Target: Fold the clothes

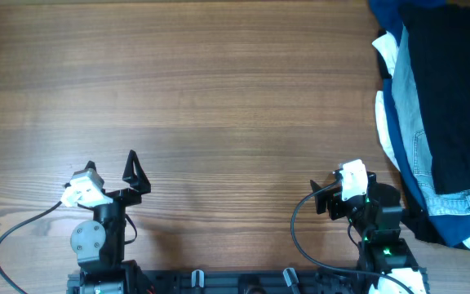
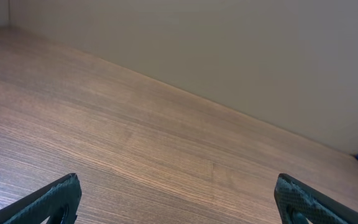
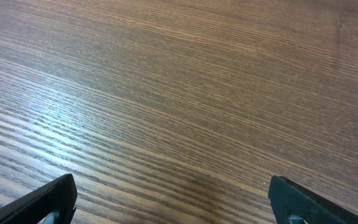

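Partly cropped by the frame, the black shorts [image 1: 457,98] top the pile [image 1: 413,155].

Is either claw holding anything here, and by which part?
Nothing is held. The left claw and right claw are both open over the table; the black shorts lie apart from both.

Far right on the desk [image 1: 219,98]: a pile of clothes, with the shorts [image 1: 455,90] lying on top of a denim garment [image 1: 419,155]. At the near edge: left gripper [image 1: 111,162] well apart from the pile, right gripper [image 3: 173,199] near it.
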Available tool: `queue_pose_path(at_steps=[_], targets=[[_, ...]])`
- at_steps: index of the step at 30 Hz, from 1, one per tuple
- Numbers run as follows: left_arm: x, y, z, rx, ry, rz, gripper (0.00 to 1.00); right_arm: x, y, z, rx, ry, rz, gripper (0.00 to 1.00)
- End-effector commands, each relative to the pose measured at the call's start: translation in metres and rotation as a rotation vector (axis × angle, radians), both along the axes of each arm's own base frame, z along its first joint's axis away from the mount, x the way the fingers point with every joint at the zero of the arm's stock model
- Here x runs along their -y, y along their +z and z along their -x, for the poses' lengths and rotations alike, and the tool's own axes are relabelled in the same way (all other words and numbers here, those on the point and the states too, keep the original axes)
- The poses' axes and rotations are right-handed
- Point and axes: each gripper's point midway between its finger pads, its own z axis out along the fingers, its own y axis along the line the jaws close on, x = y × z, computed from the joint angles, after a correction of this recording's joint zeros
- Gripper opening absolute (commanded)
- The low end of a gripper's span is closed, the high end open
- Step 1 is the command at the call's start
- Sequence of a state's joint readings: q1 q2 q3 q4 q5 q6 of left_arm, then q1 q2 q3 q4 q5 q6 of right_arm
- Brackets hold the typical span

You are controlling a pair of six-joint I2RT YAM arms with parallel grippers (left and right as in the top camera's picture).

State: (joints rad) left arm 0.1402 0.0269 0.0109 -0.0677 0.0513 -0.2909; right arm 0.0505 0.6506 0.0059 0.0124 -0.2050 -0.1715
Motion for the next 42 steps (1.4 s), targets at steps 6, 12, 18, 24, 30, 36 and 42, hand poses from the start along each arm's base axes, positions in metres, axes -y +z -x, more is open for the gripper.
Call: queue_pose_path(at_steps=[6,12,18,24,30,36,42], targets=[[0.001,-0.003,0.000,-0.004,-0.004,0.007,1.00,0.000,0.002,-0.001,0.005,-0.010,-0.010,1.00],[0.001,-0.003,0.000,-0.004,-0.004,0.007,1.00,0.000,0.002,-0.001,0.005,-0.010,-0.010,1.00],[0.001,-0.003,0.000,-0.004,-0.004,0.007,1.00,0.000,0.002,-0.001,0.005,-0.010,-0.010,1.00],[0.001,-0.003,0.000,-0.004,-0.004,0.007,1.00,-0.001,0.007,-0.005,0.031,-0.008,-0.021,1.00],[0.001,-0.003,0.000,-0.004,-0.004,0.007,1.00,-0.016,0.141,-0.043,0.548,0.011,-0.263,1.00],[0.001,-0.003,0.000,-0.004,-0.004,0.007,1.00,-0.020,0.180,-0.054,0.614,0.038,-0.270,1.00],[0.020,0.014,-0.001,0.052,-0.117,0.012,1.00,-0.047,0.220,-0.087,0.561,0.214,-0.219,1.00]])
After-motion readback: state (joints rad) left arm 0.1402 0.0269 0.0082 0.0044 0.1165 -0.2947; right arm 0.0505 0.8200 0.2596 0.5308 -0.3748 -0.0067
